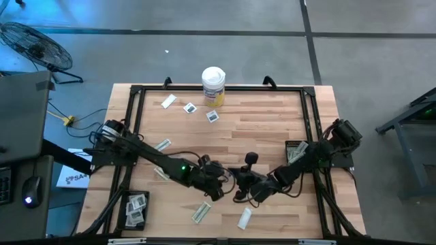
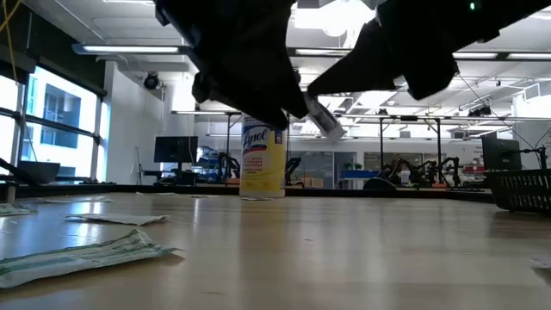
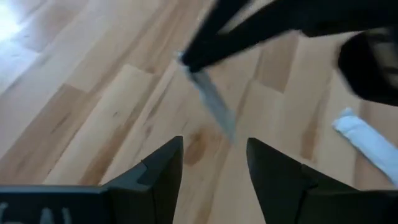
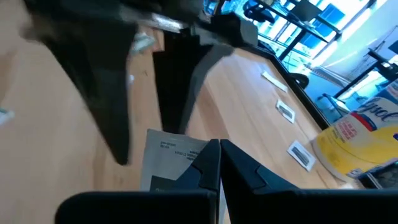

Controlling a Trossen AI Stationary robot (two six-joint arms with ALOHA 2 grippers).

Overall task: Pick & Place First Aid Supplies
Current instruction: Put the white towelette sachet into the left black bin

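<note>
Nearest the low camera, a pale-green wrapper [image 2: 82,254] is seen lying flat on the table [image 1: 272,129], untouched and well below both arms. One of the first aid supplies, a white held packet [image 4: 171,152], is pinched in the right gripper [image 4: 217,148], whose fingers are pressed together on its edge above the middle of the near half of the table. The left gripper [image 3: 214,146] is found just beside it on the left, its fingers spread with nothing between them; the held packet hangs edge-on just beyond those fingertips, apart from them. By this, the packet appears to be carried by the right arm alone. As to progress, a few packets are already gathered in the tray [image 1: 125,204] at the near left corner, and something pale is seen in the basket [image 1: 293,145] at the right, though what it holds cannot be made out. Much is judged to be left: loose packets [image 1: 190,107] are scattered near the far edge beside the canister [image 1: 213,85], others lie at the left, and two more along the near edge.
</note>
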